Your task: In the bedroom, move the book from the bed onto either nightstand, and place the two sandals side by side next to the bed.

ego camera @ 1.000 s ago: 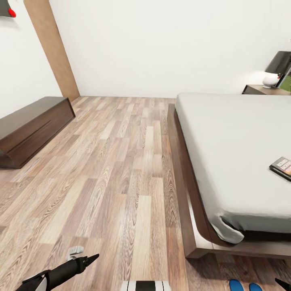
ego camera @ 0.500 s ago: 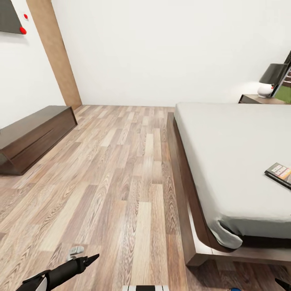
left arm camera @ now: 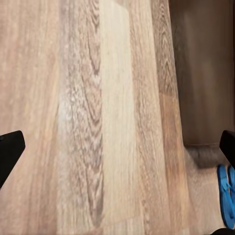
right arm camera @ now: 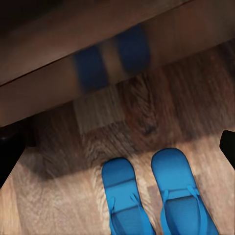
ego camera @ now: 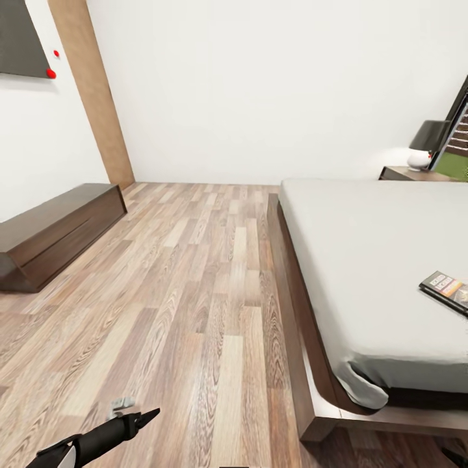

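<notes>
The book (ego camera: 447,290) lies flat on the grey-white mattress of the bed (ego camera: 364,247), near the foot end and off toward the robot's right side. It is on the bed and not on a nightstand yet, so that part of the job is not done. One nightstand (ego camera: 406,173) stands at the far end of the bed, by the wall, with a lamp (ego camera: 426,143) on top.

The two sandals (right arm camera: 156,196) sit on the wood floor (ego camera: 188,292), side by side and just beside the dark bed frame. Their heels point toward the frame. You can see their blue shine on the frame's glossy side. They look like they are already in their right place.

The left gripper (ego camera: 140,416) hangs low over the bare floor, well apart from the book. In the left wrist view its two black fingertips (left arm camera: 10,149) are far apart with nothing between them, so it is let go and empty.

The right gripper (right arm camera: 117,142) is over the sandals, near the frame. Its fingertips are spread wide too, and it holds nothing.

I think the arms are low because the robot is just looking around before it reaches for the book.
</notes>
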Available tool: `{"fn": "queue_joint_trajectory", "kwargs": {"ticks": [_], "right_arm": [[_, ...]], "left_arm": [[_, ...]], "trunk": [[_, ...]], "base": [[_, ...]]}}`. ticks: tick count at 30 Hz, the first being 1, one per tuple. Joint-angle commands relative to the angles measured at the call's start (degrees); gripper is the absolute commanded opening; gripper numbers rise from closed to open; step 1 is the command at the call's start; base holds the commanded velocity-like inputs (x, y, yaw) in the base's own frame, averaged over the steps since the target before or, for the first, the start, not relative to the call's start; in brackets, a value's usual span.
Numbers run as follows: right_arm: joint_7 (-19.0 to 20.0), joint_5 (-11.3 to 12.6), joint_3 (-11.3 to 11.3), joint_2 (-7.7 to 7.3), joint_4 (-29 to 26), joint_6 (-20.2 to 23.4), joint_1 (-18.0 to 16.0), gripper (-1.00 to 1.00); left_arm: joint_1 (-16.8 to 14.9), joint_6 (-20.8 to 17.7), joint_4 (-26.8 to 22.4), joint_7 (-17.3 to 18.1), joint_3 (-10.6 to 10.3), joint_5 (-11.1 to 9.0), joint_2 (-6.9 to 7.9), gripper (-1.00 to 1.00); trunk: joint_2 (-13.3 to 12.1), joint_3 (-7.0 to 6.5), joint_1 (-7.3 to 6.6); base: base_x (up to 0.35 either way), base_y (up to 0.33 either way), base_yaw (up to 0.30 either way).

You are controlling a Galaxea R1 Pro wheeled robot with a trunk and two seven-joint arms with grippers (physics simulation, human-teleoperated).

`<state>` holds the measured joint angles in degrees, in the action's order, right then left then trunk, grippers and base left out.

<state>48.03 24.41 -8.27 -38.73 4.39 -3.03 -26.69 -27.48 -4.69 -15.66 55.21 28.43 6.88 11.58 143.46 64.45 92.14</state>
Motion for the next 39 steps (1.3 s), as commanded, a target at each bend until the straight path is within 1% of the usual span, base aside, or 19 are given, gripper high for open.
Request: {"fn": "queue_joint_trajectory", "kwargs": {"ticks": [1,18,39], "right_arm": [[0.22,-0.33,-0.43,-0.03,0.27,-0.31,-0.12,1.00],[0.22,-0.33,-0.43,0.06,0.27,-0.31,-0.12,1.00],[0.22,-0.41,-0.43,0.06,0.27,-0.31,-0.12,1.00]], "left_arm": [[-0.03,-0.50,-0.07,0.34,0.49,0.51,-0.05,1.00],[-0.03,-0.50,-0.07,0.32,0.40,0.59,-0.15,1.00],[-0.03,-0.50,-0.07,0.32,0.40,0.59,-0.24,1.00]], "trunk": [[0.01,-0.18,-0.03],[-0.27,-3.94,-0.50],[-8.69,-7.71,-5.11]], "base": [[0.000,0.000,0.000],[0.000,0.000,0.000],[0.000,0.000,0.000]]}}
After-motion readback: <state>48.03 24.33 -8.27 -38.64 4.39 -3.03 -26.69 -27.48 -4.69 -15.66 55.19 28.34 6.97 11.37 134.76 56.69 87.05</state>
